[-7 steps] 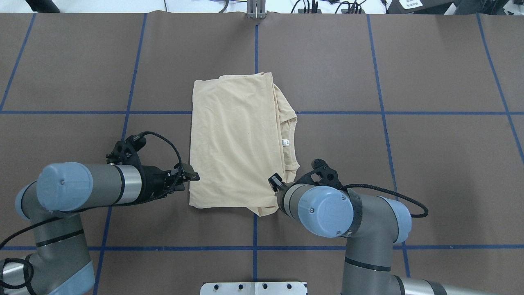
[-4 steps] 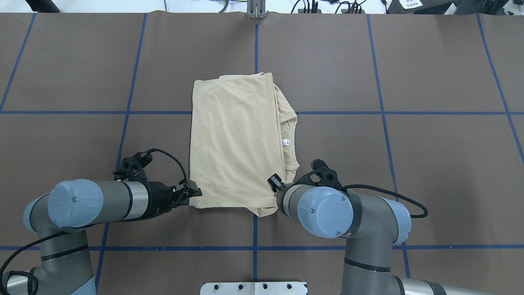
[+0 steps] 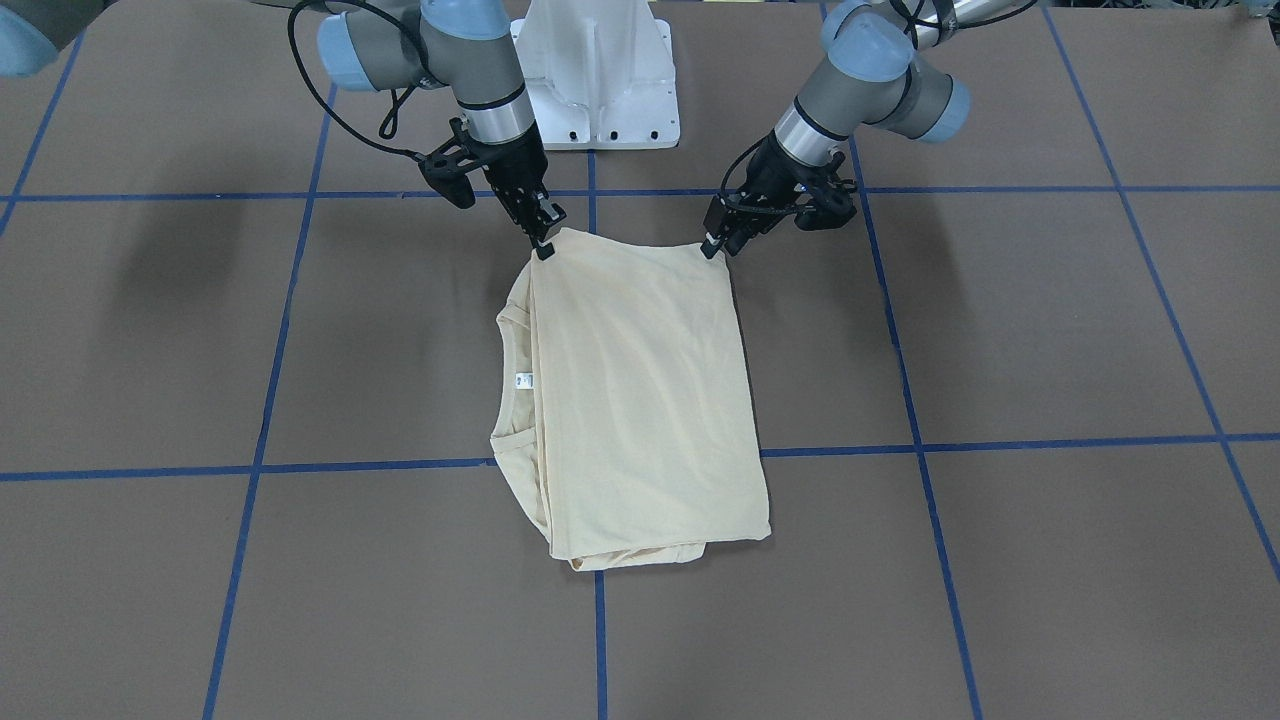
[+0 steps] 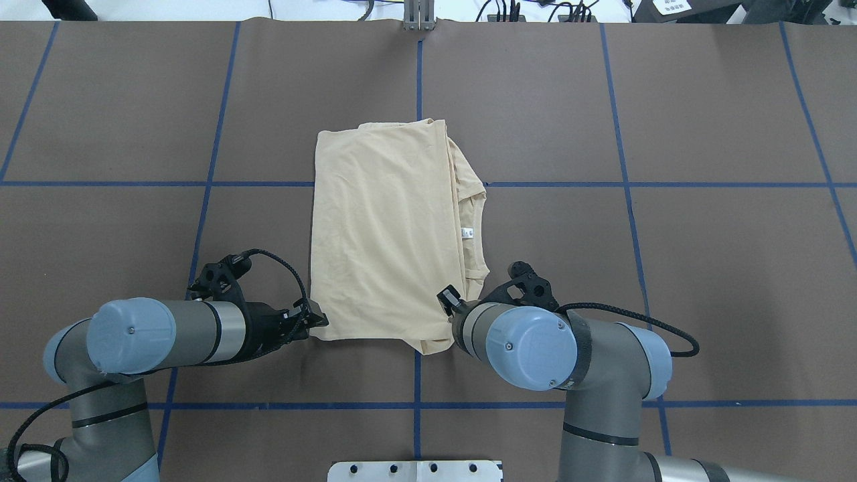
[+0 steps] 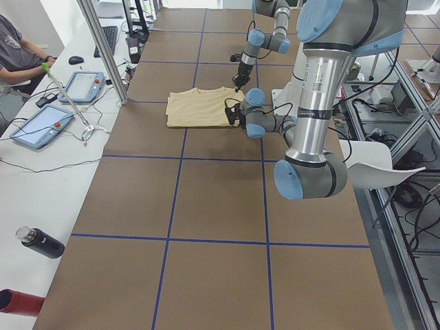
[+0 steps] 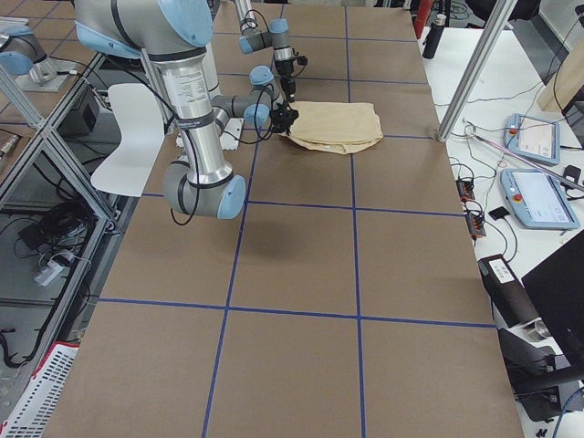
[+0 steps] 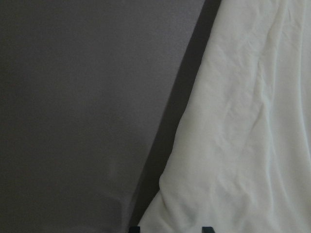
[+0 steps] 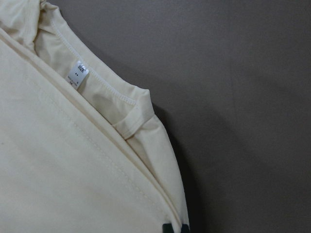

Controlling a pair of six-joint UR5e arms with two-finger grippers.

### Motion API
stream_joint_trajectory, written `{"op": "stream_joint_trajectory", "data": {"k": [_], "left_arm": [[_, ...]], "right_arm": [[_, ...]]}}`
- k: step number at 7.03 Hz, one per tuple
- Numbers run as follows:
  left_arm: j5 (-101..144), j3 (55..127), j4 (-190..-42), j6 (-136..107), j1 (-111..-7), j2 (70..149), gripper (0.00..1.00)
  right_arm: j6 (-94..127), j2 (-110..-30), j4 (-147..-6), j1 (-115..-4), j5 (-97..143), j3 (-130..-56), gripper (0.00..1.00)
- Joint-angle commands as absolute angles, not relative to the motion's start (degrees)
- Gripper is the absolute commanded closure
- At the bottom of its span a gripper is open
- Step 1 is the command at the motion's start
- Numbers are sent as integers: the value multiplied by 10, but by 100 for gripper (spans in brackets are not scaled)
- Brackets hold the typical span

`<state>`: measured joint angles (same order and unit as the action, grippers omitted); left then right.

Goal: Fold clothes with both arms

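The pale cream T-shirt (image 4: 381, 234) lies folded into a tall rectangle mid-table, neck label (image 4: 467, 233) on its right edge. My left gripper (image 4: 316, 320) sits low at the shirt's near left corner. In the left wrist view its two fingertips stand apart at the bottom edge, with the cloth corner (image 7: 243, 121) between them, so it is open. My right gripper (image 4: 447, 301) is at the near right corner. In the right wrist view its tips (image 8: 176, 228) are close together on the shirt's shoulder edge. Facing the robot, the left gripper (image 3: 712, 248) and right gripper (image 3: 543, 248) flank the shirt's (image 3: 640, 400) far edge.
Blue tape lines (image 4: 418, 80) divide the brown table cover. The white pedestal base (image 3: 600, 70) stands between the arms. Beside the table's far side, a side bench holds tablets (image 5: 82, 86) and a bottle (image 5: 41, 242), with a seated person (image 5: 14, 48).
My left arm has swung toward the robot's side and brought its gripper to the shirt's near left corner. The right arm and the shirt have not moved.
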<state>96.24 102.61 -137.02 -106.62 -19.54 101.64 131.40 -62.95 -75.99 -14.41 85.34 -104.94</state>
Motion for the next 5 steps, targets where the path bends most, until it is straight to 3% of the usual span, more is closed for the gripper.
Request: {"op": "stream_joint_trajectory", "data": {"k": [1,2,3,4,5], "left_arm": [[962,1020,-1370,-1066,-194,1019,50],[962,1020,-1370,-1066,-193,1020,51],[962,1020,-1370,-1067,-193,1020,63],[962,1019,-1370,-1068,-193,1020,78],[962,1019,-1370,-1068,-191,1019,100]], "right_arm": [[1314,-630,-760,-143,853,-1049,100],[1314,-630,-760,-143,853,-1049,100],[1314,-630,-760,-143,853,-1049,100],[1314,-629,-760,-141,853,-1049,100],[1314,-629,-759,-139,853,-1049,100]]}}
